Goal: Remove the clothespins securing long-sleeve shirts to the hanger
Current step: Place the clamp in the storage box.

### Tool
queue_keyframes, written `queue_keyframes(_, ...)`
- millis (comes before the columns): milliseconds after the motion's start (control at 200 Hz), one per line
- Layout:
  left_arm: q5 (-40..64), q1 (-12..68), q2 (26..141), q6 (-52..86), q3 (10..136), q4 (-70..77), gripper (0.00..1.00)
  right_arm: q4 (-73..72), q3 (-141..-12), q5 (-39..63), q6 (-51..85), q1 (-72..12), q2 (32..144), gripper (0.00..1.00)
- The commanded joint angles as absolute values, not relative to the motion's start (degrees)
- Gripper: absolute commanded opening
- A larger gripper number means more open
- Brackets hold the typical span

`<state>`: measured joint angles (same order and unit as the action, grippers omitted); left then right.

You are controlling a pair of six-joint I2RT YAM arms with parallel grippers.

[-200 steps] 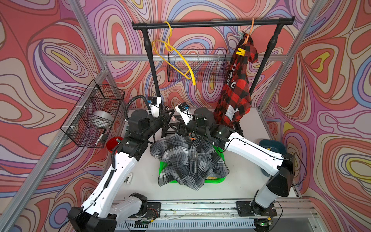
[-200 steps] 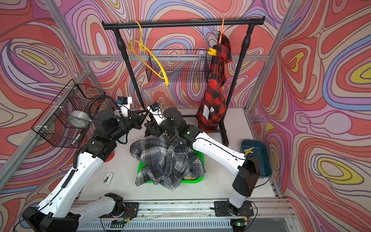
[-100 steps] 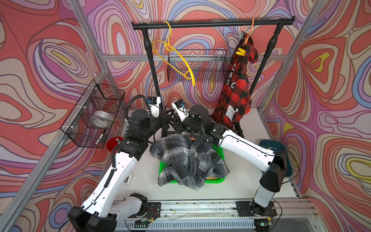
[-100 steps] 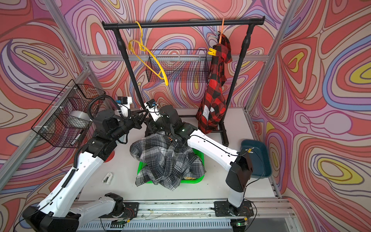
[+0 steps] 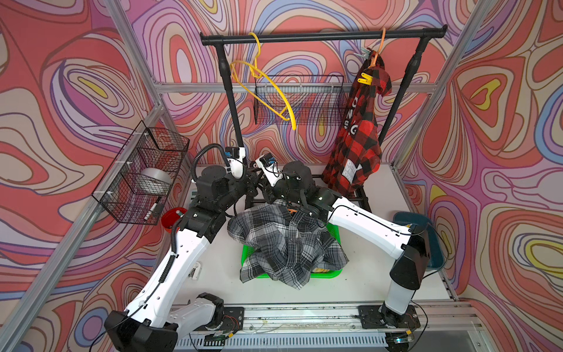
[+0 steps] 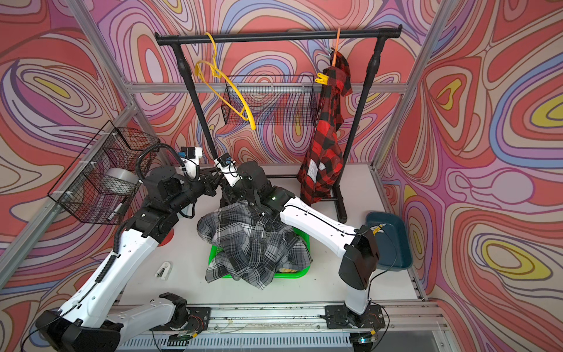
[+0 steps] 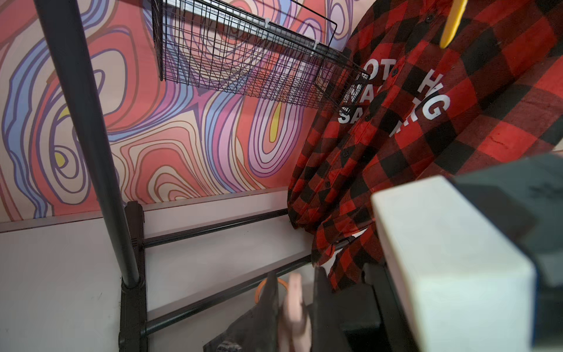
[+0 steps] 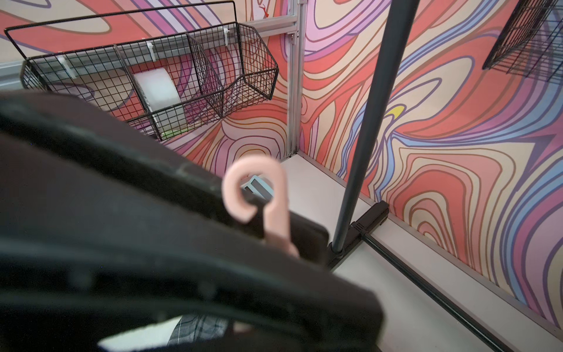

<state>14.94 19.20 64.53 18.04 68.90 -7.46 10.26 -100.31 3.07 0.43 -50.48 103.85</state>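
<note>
Clothes rack (image 5: 323,36) at far side. Grey plaid shirt (image 5: 283,240) heaped over green basket (image 5: 332,272), centre of table. Red plaid shirt (image 5: 356,137) hangs at right end of rack on an orange hanger (image 5: 380,42). Both arms meet over the far edge of the grey shirt. Left gripper (image 7: 295,283) clamped on a pink clothespin (image 7: 293,307). Right gripper (image 5: 269,193) just beside it, can't tell its jaw state, view too blurred. Yellow clothespin (image 5: 365,80) and teal clothespin (image 5: 365,55) on the red shirt's top.
</note>
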Motion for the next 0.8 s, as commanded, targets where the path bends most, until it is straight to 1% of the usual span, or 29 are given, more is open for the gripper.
queue_keyframes(0, 15.1, 19.5, 64.5, 17.1, 70.3, -9.0, 0.03, 9.1, -101.1, 2.2, 0.2, -50.1, 103.0, 0.00)
queue_keyframes(80, 14.3, 19.5, 64.5, 16.2, 70.7, -9.7, 0.13, 9.0, -100.6, 2.0, 0.1, -50.0, 102.5, 0.00)
queue_keyframes(140, 13.4, 19.5, 64.4, 15.9, 71.0, -10.3, 0.24, 9.0, -100.3, 2.1, 0.0, -50.1, 102.2, 0.00)
queue_keyframes(215, 12.5, 19.5, 64.3, 15.6, 71.2, -10.7, 0.29, 9.2, -99.8, 2.2, 0.0, -50.1, 101.9, 0.00)
queue_keyframes(275, 12.2, 19.5, 64.2, 15.3, 71.1, -10.7, 0.37, 9.1, -99.3, 2.3, 0.0, -50.1, 101.9, 0.00)
queue_keyframes(376, 11.6, 19.4, 64.0, 15.3, 71.1, -10.6, 0.44, 8.9, -98.5, 2.3, 0.2, -50.1, 101.9, 0.00)
queue_keyframes(461, 10.1, 19.5, 64.0, 15.4, 71.2, -10.8, 0.47, 8.8, -97.8, 2.3, 0.2, -50.1, 100.0, 0.00)
queue_keyframes(681, 7.4, 19.4, 63.8, 15.7, 71.2, -10.4, 0.60, 8.4, -94.9, 2.1, 0.6, -50.1, 98.1, 0.00)
queue_keyframes(761, 6.9, 19.2, 63.6, 15.9, 71.1, -10.3, 0.62, 8.5, -93.8, 1.8, 0.8, -50.0, 97.2, 0.00)
queue_keyframes(796, 6.9, 19.2, 63.5, 16.1, 71.0, -10.1, 0.65, 8.4, -93.2, 1.7, 1.0, -50.1, 96.8, 0.00)
